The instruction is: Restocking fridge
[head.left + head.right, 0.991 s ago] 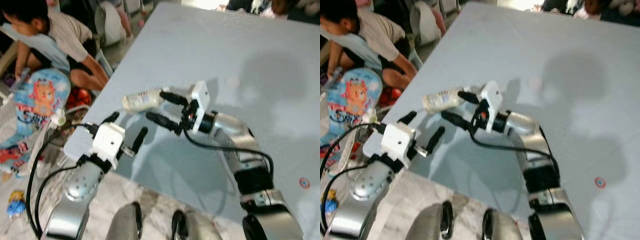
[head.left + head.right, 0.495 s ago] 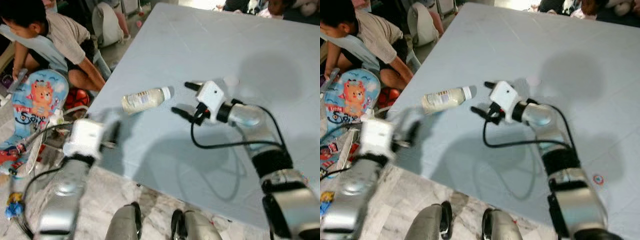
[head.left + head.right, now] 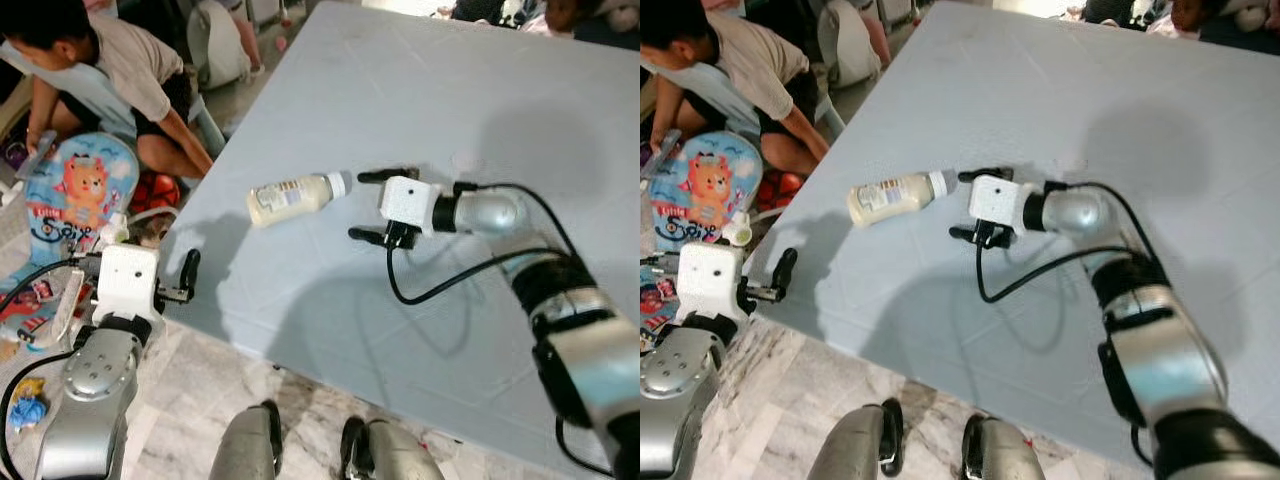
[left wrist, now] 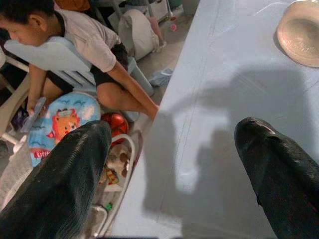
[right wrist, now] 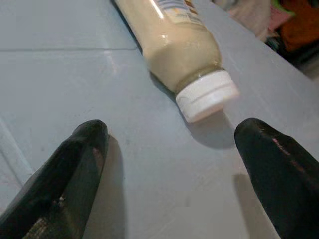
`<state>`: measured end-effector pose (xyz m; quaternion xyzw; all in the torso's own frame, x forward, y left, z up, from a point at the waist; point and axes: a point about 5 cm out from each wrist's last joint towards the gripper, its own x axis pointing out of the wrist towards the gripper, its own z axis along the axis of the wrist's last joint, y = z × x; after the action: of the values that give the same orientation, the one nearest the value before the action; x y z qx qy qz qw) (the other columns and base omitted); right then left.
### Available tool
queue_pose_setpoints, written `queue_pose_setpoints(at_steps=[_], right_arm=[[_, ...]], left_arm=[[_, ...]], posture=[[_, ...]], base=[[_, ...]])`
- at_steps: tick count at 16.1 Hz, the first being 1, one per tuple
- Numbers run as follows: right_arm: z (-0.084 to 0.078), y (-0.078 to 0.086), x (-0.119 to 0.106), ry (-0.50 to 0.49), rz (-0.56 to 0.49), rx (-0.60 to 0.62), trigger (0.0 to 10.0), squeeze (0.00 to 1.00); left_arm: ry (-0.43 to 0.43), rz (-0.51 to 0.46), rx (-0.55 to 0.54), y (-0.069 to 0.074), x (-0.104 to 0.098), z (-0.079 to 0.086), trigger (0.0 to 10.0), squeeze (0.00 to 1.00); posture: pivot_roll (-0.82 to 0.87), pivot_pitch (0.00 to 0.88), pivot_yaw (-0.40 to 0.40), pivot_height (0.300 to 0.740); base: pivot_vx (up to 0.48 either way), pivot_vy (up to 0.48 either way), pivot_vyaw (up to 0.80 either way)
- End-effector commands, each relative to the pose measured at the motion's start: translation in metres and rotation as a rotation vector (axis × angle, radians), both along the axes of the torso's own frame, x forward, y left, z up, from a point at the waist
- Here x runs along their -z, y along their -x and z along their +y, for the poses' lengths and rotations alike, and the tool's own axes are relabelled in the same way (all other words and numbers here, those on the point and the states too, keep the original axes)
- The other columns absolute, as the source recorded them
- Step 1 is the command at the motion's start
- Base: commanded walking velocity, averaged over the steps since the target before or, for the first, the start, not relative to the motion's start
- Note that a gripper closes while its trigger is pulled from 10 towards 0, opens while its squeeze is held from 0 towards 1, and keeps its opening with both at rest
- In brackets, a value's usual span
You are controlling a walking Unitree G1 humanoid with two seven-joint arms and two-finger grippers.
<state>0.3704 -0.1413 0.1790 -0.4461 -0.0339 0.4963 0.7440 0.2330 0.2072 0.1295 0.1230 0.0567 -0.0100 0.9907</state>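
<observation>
Right gripper point(image 3: 372, 206) was open by the bottle's cap a second ago and pulled back; it had one finger over the cap end then, now it sits just off the cap with fingers spread wide and nothing between them. Left arm also moved away: I had the left gripper point(image 3: 150, 283) up near the bottle's base before, now it hangs past the table edge, over the floor.

Bottle is lying on its side on the grey-blue table point(image 3: 480, 110), near the corner on my left, white cap point(image 5: 207, 95) pointing toward the right gripper. Right wrist view shows it clearly: creamy contents, label on top, cap roughly centred between the two black fingers point(image 5: 75, 169) but further out, not yet inside the span. No contact.

Left wrist view: fingers apart, empty, looking along the table edge toward a person sitting on the floor point(image 4: 75, 45) beside a cartoon-print bag point(image 3: 70, 195).

What it means: I read the pull-back as a failed or aborted pick, so restocking hasn't progressed; bottle not in hand, no fridge in view. Next I'd push the right gripper forward so the fingers straddle the neck or body, then close. Risk: round bottle on its side can roll toward the near edge if nudged.
</observation>
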Motion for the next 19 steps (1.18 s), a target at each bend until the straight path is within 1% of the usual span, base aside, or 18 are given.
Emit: queue_pose_setpoints(at_steps=[1,3,4,6,7,8,10,11,12,13,14,15,16,17,18,19], right_arm=[[-0.005,0.0,0.006,0.077,0.002,0.002,10.0,0.0],[-0.004,-0.003,0.001,0.15,-0.064,-0.005,10.0,0.0],[-0.003,-0.006,-0.002,0.14,-0.08,0.009,10.0,0.0],[-0.002,-0.009,-0.005,0.176,-0.131,0.023,10.0,0.0],[0.0,-0.011,-0.008,0.165,-0.155,0.041,10.0,0.0],[0.001,-0.014,-0.011,0.188,-0.202,0.062,10.0,0.0],[0.002,-0.016,-0.016,0.155,-0.202,0.077,10.0,0.0],[0.004,-0.015,-0.017,0.089,-0.154,0.063,10.0,0.0],[0.005,-0.013,-0.015,0.058,-0.121,0.046,10.0,0.0],[0.006,-0.007,-0.009,0.002,-0.069,0.01,10.0,0.0],[0.007,-0.004,-0.005,-0.046,-0.032,-0.011,10.0,0.0],[0.006,0.003,0.004,-0.1,0.016,-0.042,10.0,0.0],[0.006,0.012,0.013,-0.178,0.062,-0.065,10.0,0.0],[0.006,0.017,0.017,-0.223,0.094,-0.08,10.0,0.0],[0.006,0.017,0.017,-0.223,0.094,-0.08,10.0,0.0],[0.011,0.032,0.028,-0.316,0.128,-0.086,10.0,0.0]], left_arm=[[-0.01,0.006,0.012,0.004,-0.003,0.002,10.0,0.0],[-0.01,0.005,0.029,0.007,-0.003,-0.002,10.0,0.0],[-0.01,0.008,0.033,0.008,-0.003,-0.003,10.0,0.0],[-0.01,0.012,0.035,0.009,-0.004,-0.004,10.0,0.0],[-0.009,0.015,0.038,0.009,-0.004,-0.005,10.0,0.0],[-0.009,0.014,0.042,0.008,-0.004,-0.006,10.0,0.0],[0.002,-0.008,0.072,0.007,-0.008,-0.011,10.0,0.0],[0.008,-0.048,0.144,0.006,-0.015,-0.018,10.0,0.0],[0.001,-0.061,0.165,0.005,-0.016,-0.022,10.0,0.0],[-0.006,-0.088,0.176,0.001,-0.02,-0.025,10.0,0.0],[-0.011,-0.103,0.177,-0.003,-0.022,-0.027,10.0,0.0],[-0.004,-0.121,0.176,-0.009,-0.024,-0.029,10.0,0.0],[-0.008,-0.134,0.172,-0.016,-0.025,-0.03,10.0,0.0],[-0.003,-0.141,0.176,-0.02,-0.025,-0.031,10.0,0.0],[-0.003,-0.141,0.176,-0.02,-0.025,-0.031,10.0,0.0],[-0.011,-0.17,0.154,-0.03,-0.027,-0.032,10.0,0.0]], posture=[[0.21,0.242,0.022,0.74],[0.21,0.245,0.022,0.74],[0.22,0.245,0.022,0.74],[0.22,0.245,0.022,0.74],[0.22,0.246,0.023,0.74],[0.22,0.244,0.023,0.74],[0.22,0.24,0.017,0.74],[0.21,0.235,0.011,0.74],[0.21,0.232,0.009,0.74],[0.19,0.227,0.005,0.74],[0.18,0.222,0.004,0.74],[0.17,0.216,0.004,0.74],[0.15,0.209,0.004,0.74],[0.13,0.201,0.004,0.74],[0.13,0.201,0.004,0.74],[0.11,0.19,0.003,0.74]], base=[[0.0,0.0,0.0],[0.0,0.0,0.0],[0.0,0.0,0.0],[0.0,0.0,0.0],[0.0,0.0,0.0],[0.0,0.0,0.0],[0.0,0.0,0.0],[0.0,0.0,0.0],[0.0,0.0,0.0],[0.0,0.0,0.0],[0.0,0.0,0.0],[0.0,0.0,0.0],[0.0,0.0,0.0],[0.0,0.0,0.0],[0.0,0.0,0.0],[0.0,0.0,0.0]])
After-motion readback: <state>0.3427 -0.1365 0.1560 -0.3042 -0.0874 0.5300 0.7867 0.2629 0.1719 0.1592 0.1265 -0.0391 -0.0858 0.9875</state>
